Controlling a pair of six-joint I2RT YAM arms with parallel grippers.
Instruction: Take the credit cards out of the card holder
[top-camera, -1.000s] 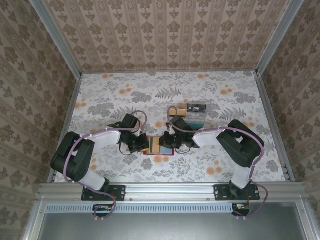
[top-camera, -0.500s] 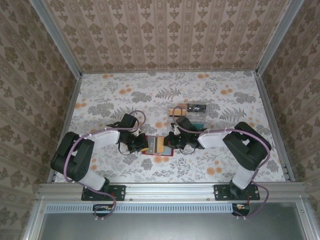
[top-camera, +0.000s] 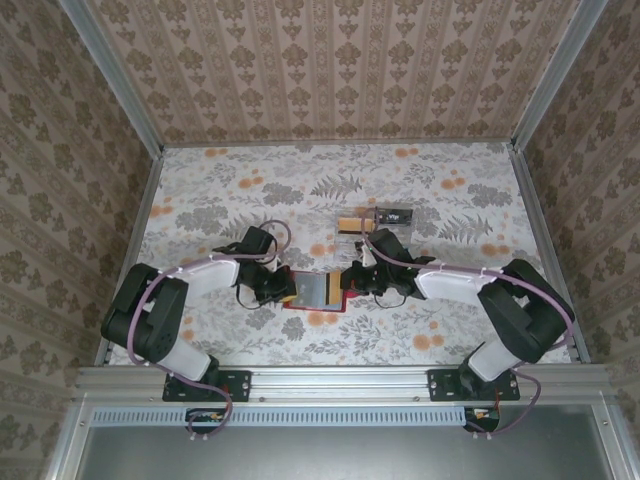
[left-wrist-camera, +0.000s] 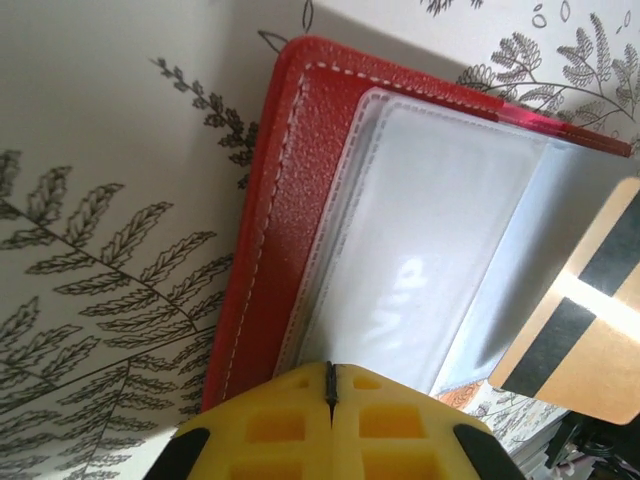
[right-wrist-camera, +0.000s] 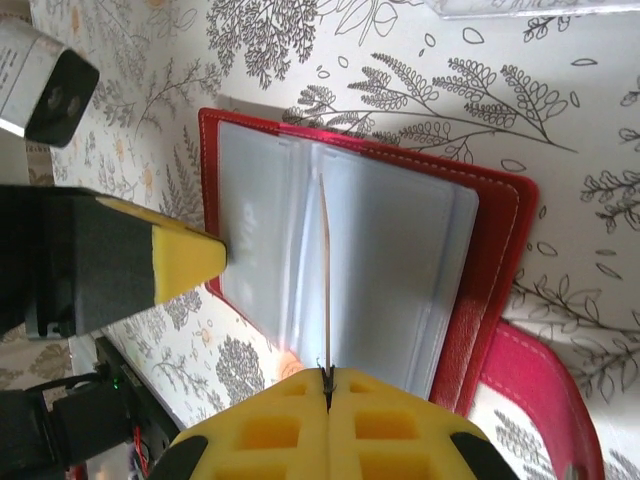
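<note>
The red card holder (top-camera: 314, 293) lies open on the table between the arms, its grey-blue lining facing up. Its clear sleeves (left-wrist-camera: 420, 240) look bare. My right gripper (right-wrist-camera: 326, 372) is shut on a tan-gold credit card (right-wrist-camera: 325, 270), seen edge-on above the holder (right-wrist-camera: 490, 270). The left wrist view shows that card (left-wrist-camera: 590, 330) with black stripes, off the holder's right side. My left gripper (left-wrist-camera: 330, 368) is shut, its yellow tip (right-wrist-camera: 190, 262) pressing on the holder's left sleeve.
Behind the right gripper (top-camera: 350, 281) lie a black card (top-camera: 393, 215), a small tan piece (top-camera: 350, 222) and a clear-looking item (top-camera: 390, 236). The holder's red tab (right-wrist-camera: 540, 390) sticks out toward the right arm. Patterned walls enclose the table.
My right gripper has drawn back to the right with the tan-gold card, sliding it off the holder and baring the grey lining. The left gripper has stayed on the holder.
</note>
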